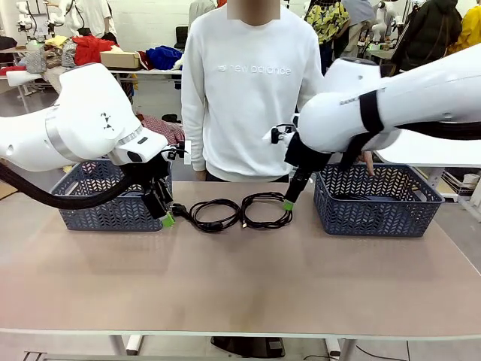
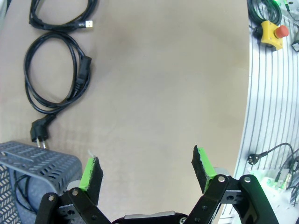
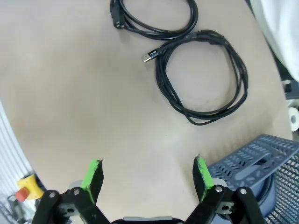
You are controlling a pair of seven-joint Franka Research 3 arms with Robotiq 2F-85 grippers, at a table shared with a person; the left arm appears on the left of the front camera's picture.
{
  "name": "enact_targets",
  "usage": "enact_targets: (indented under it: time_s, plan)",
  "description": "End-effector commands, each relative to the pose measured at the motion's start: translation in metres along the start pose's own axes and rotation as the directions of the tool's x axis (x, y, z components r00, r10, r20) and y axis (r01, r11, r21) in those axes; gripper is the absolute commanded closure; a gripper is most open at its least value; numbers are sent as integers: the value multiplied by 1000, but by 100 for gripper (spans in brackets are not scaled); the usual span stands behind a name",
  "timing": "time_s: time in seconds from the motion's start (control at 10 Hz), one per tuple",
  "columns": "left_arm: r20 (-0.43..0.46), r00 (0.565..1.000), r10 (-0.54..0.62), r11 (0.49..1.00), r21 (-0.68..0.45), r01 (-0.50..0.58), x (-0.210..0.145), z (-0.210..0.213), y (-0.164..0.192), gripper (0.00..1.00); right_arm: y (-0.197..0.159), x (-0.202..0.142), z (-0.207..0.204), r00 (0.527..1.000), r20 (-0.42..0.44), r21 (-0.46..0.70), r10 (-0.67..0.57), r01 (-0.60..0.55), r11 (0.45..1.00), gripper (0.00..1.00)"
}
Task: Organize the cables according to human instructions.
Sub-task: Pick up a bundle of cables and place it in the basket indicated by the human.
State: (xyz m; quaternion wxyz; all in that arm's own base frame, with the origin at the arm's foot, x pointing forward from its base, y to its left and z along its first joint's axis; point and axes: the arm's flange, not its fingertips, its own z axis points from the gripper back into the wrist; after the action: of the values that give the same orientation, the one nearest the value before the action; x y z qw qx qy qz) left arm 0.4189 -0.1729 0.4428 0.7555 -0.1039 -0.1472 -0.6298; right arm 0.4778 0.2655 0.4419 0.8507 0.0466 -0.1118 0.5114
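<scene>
Two thin black cords lie in round coils on the matte worktop [image 1: 240,286], between the lattice-walled plastic left basket [image 1: 105,214] and right basket [image 1: 376,218]: the power cable [image 2: 85,77] with its chunky plug, and the USB cable [image 3: 243,84] with its flat metal tip. The left end effector [image 2: 147,163] and right end effector [image 3: 148,170] both gape wide, empty. What's inside the baskets is hard to make out.

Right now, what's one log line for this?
left gripper: open, empty | right gripper: open, empty | power cable, USB cable: coiled on table | person's hand: at right basket
</scene>
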Motion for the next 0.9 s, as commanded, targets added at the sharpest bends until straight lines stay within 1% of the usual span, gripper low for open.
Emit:
enact_targets:
  time_s: [0.0,0.1,0.2,0.7,0.8]
  plan:
    - [1,1000,10,1000,1,-10,-1,0,-1,0,-4,20,1,999,-42,9,-25,25,1000,0]
    - [1,1000,10,1000,1,-10,-1,0,-1,0,-4,20,1,999,-33,19,-25,26,999,0]
    - [1,1000,10,1000,1,-10,-1,0,-1,0,-1,10,-4,1000,-15,12,-7,7,1000,0]
    - [1,1000,10,1000,1,-10,-1,0,-1,0,-1,10,-4,1000,-15,12,-7,7,1000,0]
    - [1,1000,10,1000,1,-10,-1,0,-1,0,-4,15,-4,1000,-20,22,-11,11,1000,0]
